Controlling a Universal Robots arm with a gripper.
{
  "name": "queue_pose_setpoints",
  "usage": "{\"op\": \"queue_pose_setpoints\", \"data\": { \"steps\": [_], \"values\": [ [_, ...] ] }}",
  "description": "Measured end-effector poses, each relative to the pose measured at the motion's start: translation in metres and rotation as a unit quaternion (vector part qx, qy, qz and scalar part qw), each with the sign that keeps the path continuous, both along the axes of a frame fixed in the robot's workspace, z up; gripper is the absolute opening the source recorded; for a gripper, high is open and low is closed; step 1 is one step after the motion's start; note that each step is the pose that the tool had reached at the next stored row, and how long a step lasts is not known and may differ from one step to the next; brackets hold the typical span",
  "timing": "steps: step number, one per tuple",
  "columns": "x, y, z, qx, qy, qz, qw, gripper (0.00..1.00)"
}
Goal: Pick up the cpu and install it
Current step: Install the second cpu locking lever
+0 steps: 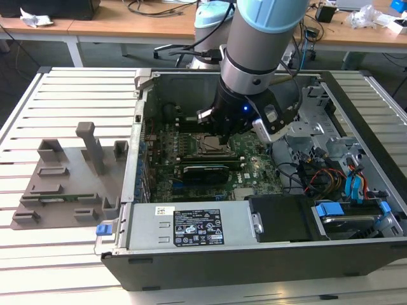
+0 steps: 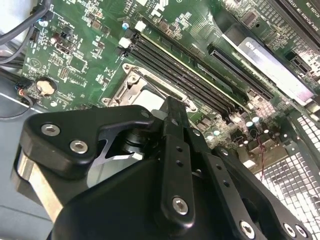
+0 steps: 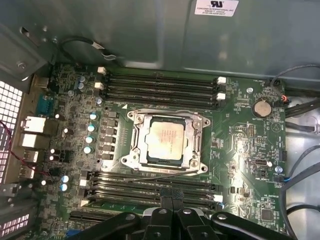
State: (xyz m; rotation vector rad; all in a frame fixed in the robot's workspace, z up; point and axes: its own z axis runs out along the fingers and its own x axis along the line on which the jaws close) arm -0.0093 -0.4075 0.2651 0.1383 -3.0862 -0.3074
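The cpu (image 3: 165, 138) presents a smooth, silvery-white metal top with a dull sheen, seated within a socket frame (image 3: 131, 145) of bright, bare stamped metal on a motherboard (image 3: 245, 150) of glossy green laminate. The end effector (image 2: 172, 107) is matt black, metal or hard plastic, fastened with shiny steel screws, and the arm (image 1: 264, 38) above it combines brushed silver metal with smooth pale-blue plastic caps. The computer case (image 1: 191, 82) is matt grey sheet metal; the tray (image 1: 70, 175) is dull grey plastic on a tabletop (image 1: 76, 95) of pale, slatted metal.
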Motion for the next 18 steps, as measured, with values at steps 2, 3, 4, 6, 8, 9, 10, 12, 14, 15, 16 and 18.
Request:
{"op": "queue_pose_setpoints", "data": {
  "steps": [2, 3, 4, 6, 8, 9, 10, 12, 14, 15, 16, 18],
  "values": [
    [0.0000, 0.0000, -0.0020, 0.0000, 0.0000, 0.000, 1.0000, 0.11],
    [0.0000, 0.0000, -0.0030, 0.0000, 0.0000, 0.000, 1.0000, 0.11],
    [0.0000, 0.0000, -0.0038, -0.0001, 0.0000, 0.000, 1.0000, 0.11],
    [0.0000, 0.0000, -0.0079, -0.0001, 0.0000, 0.000, 1.0000, 0.11],
    [0.0000, 0.0000, -0.0127, 0.0000, 0.0000, 0.000, 1.0000, 0.11],
    [0.0000, 0.0000, -0.0140, -0.0001, 0.0000, 0.000, 1.0000, 0.11],
    [0.0000, 0.0001, -0.0158, 0.0000, 0.0000, 0.000, 1.0000, 0.11],
    [0.0000, 0.0013, -0.0207, -0.0001, 0.0000, 0.000, 1.0000, 0.11],
    [-0.0002, 0.0026, -0.0236, 0.0000, 0.0000, 0.000, 1.0000, 0.11],
    [-0.0002, 0.0029, -0.0244, 0.0000, 0.0000, 0.000, 1.0000, 0.11],
    [-0.0006, 0.0033, -0.0258, 0.0000, 0.0000, 0.000, 1.0000, 0.11],
    [-0.0035, 0.0042, -0.0272, 0.0001, 0.0000, 0.000, 1.0000, 0.11]
  ]
}}
